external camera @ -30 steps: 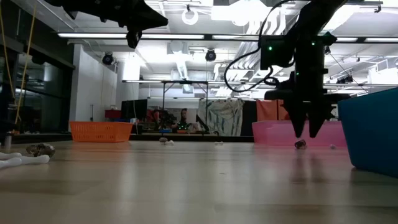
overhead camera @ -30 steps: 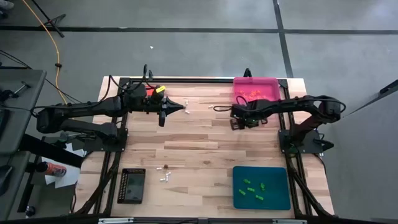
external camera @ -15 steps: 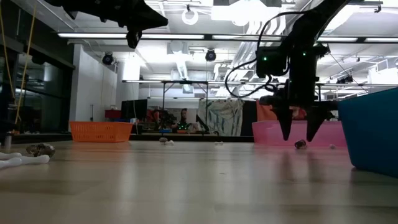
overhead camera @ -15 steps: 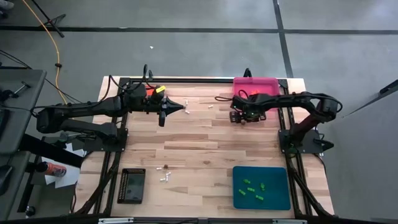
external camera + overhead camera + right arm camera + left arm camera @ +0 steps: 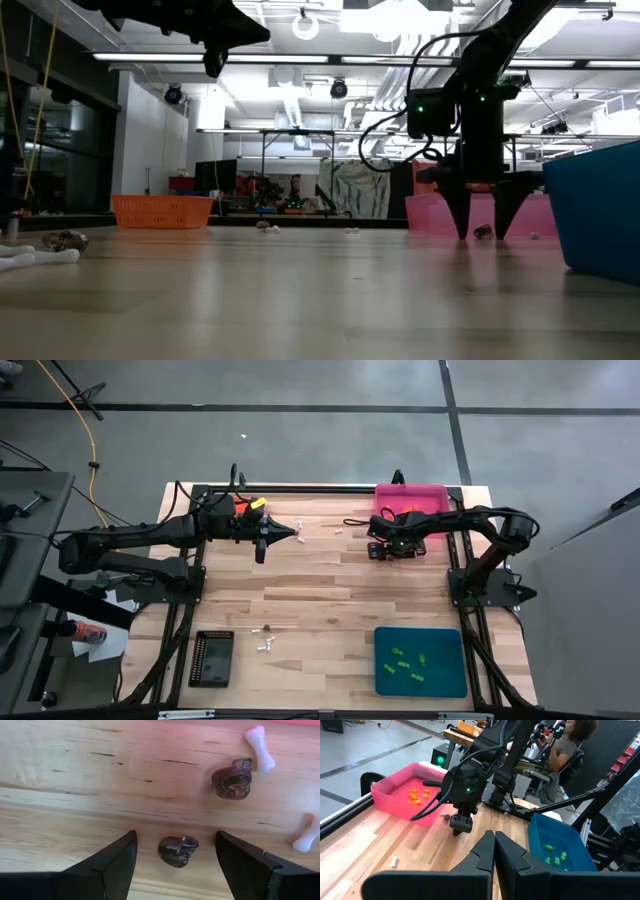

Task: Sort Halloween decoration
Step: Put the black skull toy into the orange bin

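My right gripper [image 5: 175,865] is open and low over the table, just in front of the pink tray [image 5: 411,500]. Its two fingers stand on either side of a dark brown skull trinket [image 5: 177,851] without touching it. The low view shows the same trinket [image 5: 483,231] lying on the wood between the fingertips. A second dark trinket [image 5: 231,780] and two white bones [image 5: 260,747] [image 5: 307,835] lie close by. My left gripper [image 5: 290,532] is shut and empty, and hovers high over the table's far left part.
Orange trinkets lie in the pink tray and green ones [image 5: 405,663] in the teal tray [image 5: 450,680]. A black tray [image 5: 211,658] sits near left, an orange tray [image 5: 163,211] far left. Loose brown and white trinkets [image 5: 266,636] lie near the black tray. A person [image 5: 565,745] sits beyond the table.
My right gripper has moved a little toward the table's far edge and come down to the wood. In the low view its fingertips stand wider apart than a second ago and now bracket the dark trinket. The trinkets have not moved.
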You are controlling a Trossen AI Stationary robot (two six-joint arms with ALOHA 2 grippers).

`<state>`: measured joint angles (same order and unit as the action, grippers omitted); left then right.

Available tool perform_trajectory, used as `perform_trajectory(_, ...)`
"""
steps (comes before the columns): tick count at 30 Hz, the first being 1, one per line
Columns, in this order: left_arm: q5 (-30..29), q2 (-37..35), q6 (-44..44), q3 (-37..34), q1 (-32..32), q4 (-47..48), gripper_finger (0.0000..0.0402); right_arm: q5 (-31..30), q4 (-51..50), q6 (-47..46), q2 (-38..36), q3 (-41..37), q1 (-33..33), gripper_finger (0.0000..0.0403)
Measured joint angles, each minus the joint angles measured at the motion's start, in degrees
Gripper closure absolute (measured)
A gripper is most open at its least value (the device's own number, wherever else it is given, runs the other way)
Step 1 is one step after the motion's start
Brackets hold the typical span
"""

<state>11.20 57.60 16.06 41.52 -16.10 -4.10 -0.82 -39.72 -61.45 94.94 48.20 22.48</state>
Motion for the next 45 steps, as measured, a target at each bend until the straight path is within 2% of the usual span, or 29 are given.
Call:
perform_trajectory(5, 0.0, 0.0, 0.4, 0.0, 0.0, 0.0, 0.0402, 0.0, -0.1, -0.1, 0.1, -0.1, 0.0, 0.0172)
perform_trajectory(14, 0.0, 0.0, 0.5, 0.0, 0.0, 0.0, 0.0401, -0.2, -0.2, 0.0, 0.2, -0.2, 0.0, 0.0299)
perform_trajectory(18, 0.0, 0.0, 0.5, 0.0, 0.0, 0.0, 0.0402, -0.1, -0.1, 0.0, 0.2, -0.2, 0.0, 0.0332)
perform_trajectory(28, 0.0, 0.0, 0.4, 0.0, 0.0, 0.0, 0.0401, 0.2, -0.1, 0.2, 0.2, -0.2, -0.1, 0.0329)
perform_trajectory(35, 0.0, 0.0, 0.4, 0.0, 0.0, 0.0, 0.0401, 1.0, 1.7, 7.1, -2.6, -0.7, -0.7, 0.0333)
perform_trajectory(40, 0.0, 0.0, 0.4, 0.0, 0.0, 0.0, 0.0401, 1.9, 12.6, 9.0, -10.1, -0.5, -2.7, 0.0334)
perform_trajectory(45, 0.0, 0.0, 0.4, 0.0, 0.0, -0.1, 0.0401, 3.8, 32.0, 11.2, -15.8, -0.5, -4.5, 0.0334)
